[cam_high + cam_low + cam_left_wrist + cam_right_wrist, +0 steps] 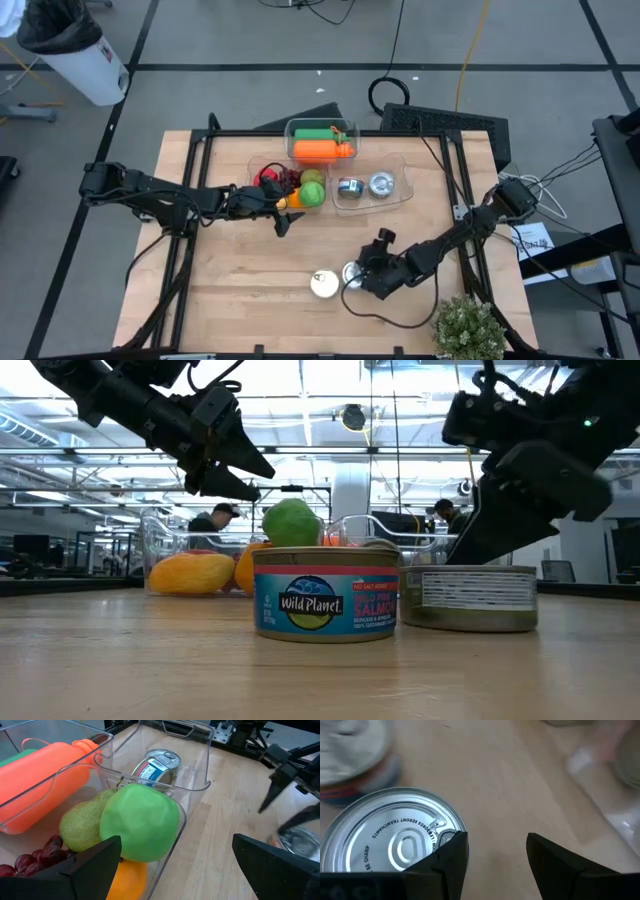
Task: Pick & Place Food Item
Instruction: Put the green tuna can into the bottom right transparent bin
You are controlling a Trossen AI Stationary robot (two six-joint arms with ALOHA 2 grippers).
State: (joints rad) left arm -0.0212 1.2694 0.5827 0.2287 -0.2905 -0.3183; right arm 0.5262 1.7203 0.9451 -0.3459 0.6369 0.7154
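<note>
Two tins stand side by side on the wooden table near its front edge: a Wild Planet salmon can (325, 595) (323, 284) and a silver-topped can (395, 840) (470, 598) (352, 272). My right gripper (497, 855) (366, 280) is half open and slants down at the silver-topped can. One finger is over the lid's edge, the other beside the can over bare wood. My left gripper (175, 870) (283, 210) hovers open at the near side of a clear bin (262, 165). That bin holds a green apple (140, 820), a pear, grapes and an orange fruit. My right gripper has one finger (447, 852) over the silver-topped can's lid at its rim (451, 831), coming slanting down from the table's right. Whether the finger touches the lid, I cannot tell. The can stands upright on the table.
A second clear bin (400, 195) at the back holds two tins, and a third (350, 128) behind holds an orange bottle. A potted plant (468, 330) stands at the near right corner. Bare wood lies between the bins and the two cans.
</note>
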